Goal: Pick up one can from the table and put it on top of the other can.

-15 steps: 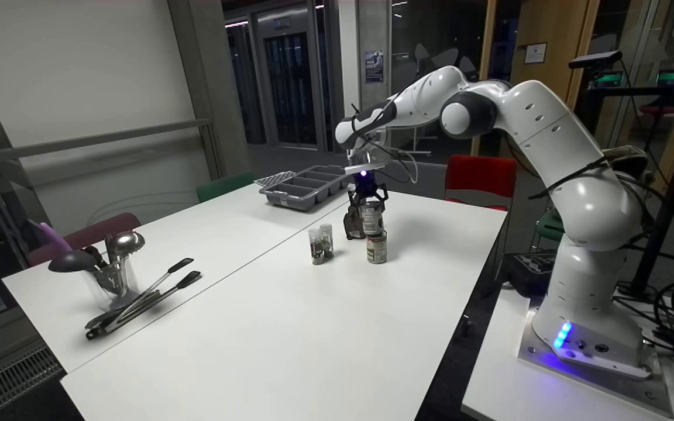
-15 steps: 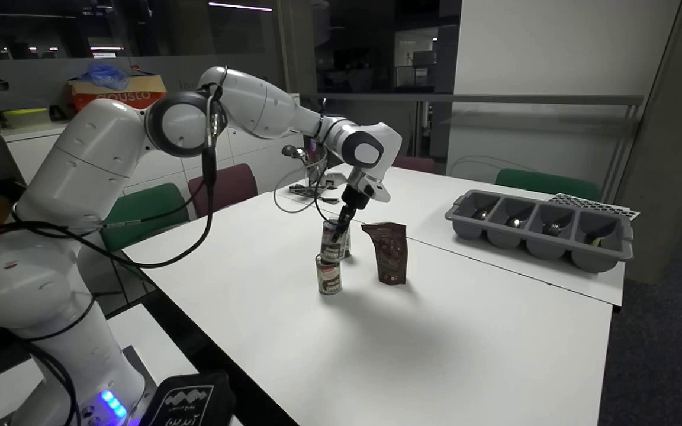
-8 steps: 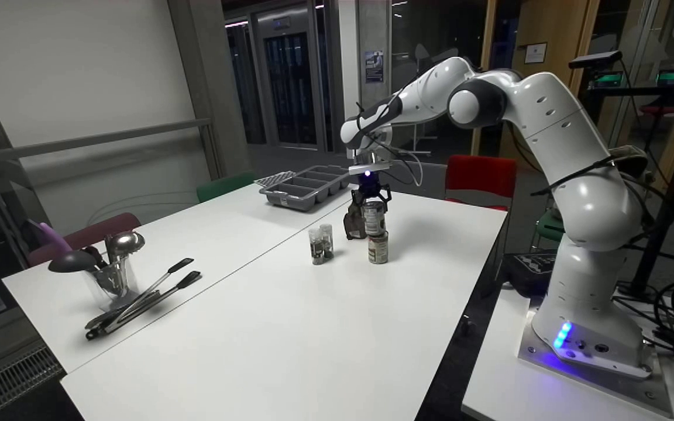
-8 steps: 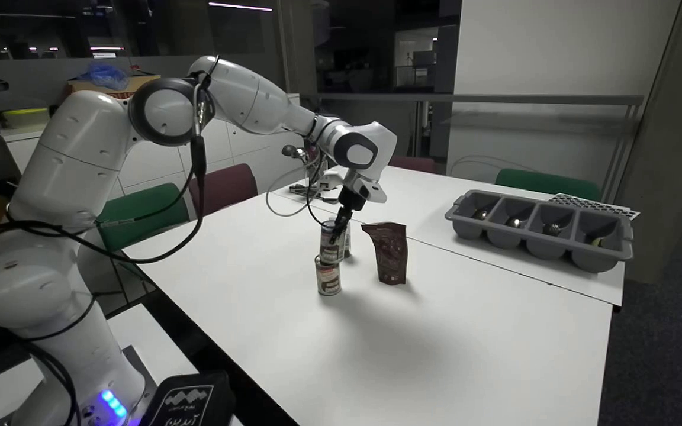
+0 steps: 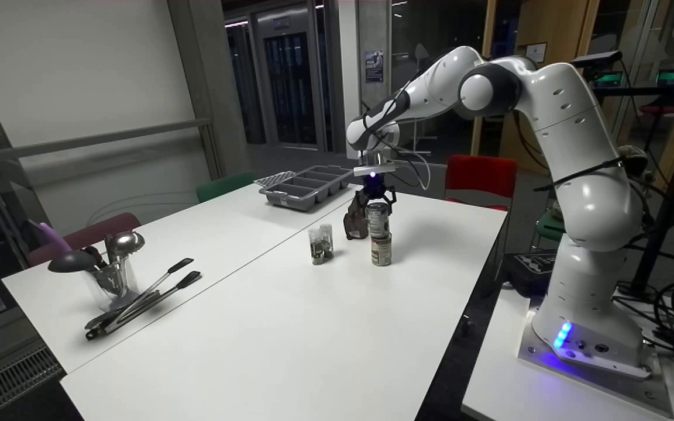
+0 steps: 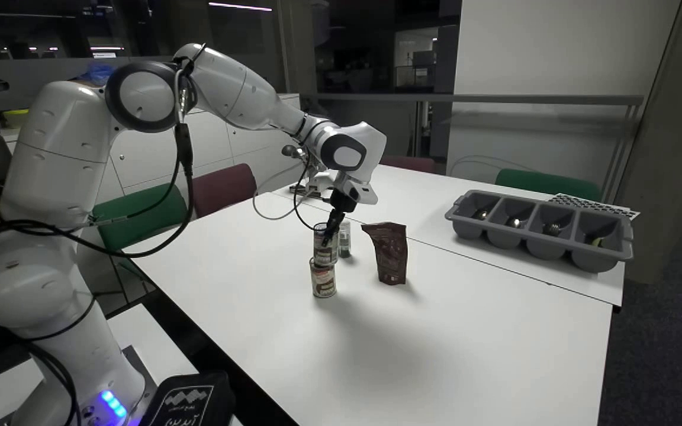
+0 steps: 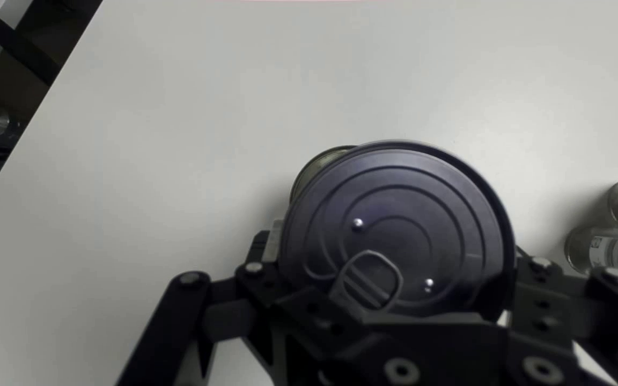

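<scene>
1. Arm pose: Panda arm (image 5: 565, 117) stretched out over the white table (image 5: 290, 339). Elbow up high, forearm sloping down to the wrist, gripper (image 7: 394, 251) aimed down. In an exterior view the fingers (image 6: 334, 223) lean a bit, tips toward the base (image 5: 588, 333).
2. Gripper state: closed on the upper can (image 5: 378, 221), one finger against each side. Wrist view has its ring-pull lid filling the space between the fingers.
3. Cans: upper can sits on the lower can (image 5: 381, 251); they look in contact in both exterior views. Both about upright. Lower can stands on the table. Wrist view shows a sliver of its rim past the upper can's edge; can't tell how well centred the stack is.
4. Changed over the last second: elbow is higher and pulled back; wrist and gripper have shifted toward the base. Both cans went with them, lower can included, so its spot on the table has moved the same way. Stack still together.
5. Unchanged: brown pouch (image 6: 393, 254), apart from the cans; two spice jars (image 5: 316, 248), also apart from the stack; grey four-compartment tray (image 6: 545, 251), well apart.
</scene>
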Controlling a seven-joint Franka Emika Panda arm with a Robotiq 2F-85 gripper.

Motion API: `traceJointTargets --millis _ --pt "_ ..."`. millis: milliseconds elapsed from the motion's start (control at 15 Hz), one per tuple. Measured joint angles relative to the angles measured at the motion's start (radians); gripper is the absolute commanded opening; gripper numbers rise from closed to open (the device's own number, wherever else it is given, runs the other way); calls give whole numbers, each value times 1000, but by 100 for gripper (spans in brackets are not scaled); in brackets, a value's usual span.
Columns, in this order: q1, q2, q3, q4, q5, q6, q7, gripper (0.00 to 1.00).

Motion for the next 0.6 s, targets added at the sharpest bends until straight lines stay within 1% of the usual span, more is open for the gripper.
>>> traceJointTargets --millis 600 --pt "9 -93 0 -145 0 73 21 57"
